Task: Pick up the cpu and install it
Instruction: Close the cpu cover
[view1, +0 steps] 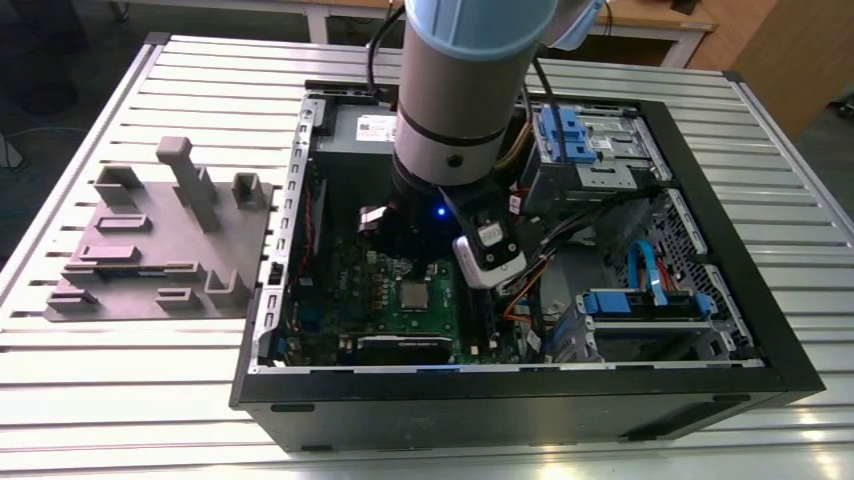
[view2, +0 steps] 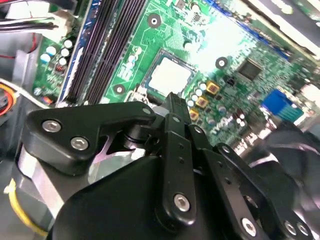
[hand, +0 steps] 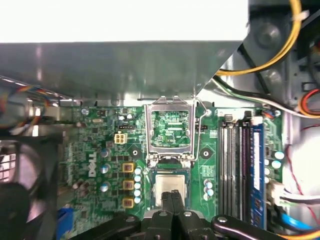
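Note:
The cpu (hand: 170, 184), a small square chip with a silver-grey top, lies flat in the socket on the green motherboard (hand: 95, 145). It also shows in the exterior view as the cpu (view1: 416, 294) and in the second wrist view as the cpu (view2: 170, 77). The socket's metal load plate (hand: 170, 127) stands hinged open beside it. My gripper (hand: 172, 195) hangs just above the chip's near edge, its two black fingers pressed together with nothing between them. From the other side, the gripper (view2: 172, 100) tip points at the chip's edge. Whether the tips touch the chip I cannot tell.
The open black computer case (view1: 534, 395) lies on a slatted metal table. A purple-grey tray (view1: 147, 240) with upright blocks sits at the exterior view's left. Memory slots (hand: 235, 160), a black fan (hand: 20, 200), loose cables (hand: 280, 50) and blue drive bays (view1: 567, 130) crowd the socket.

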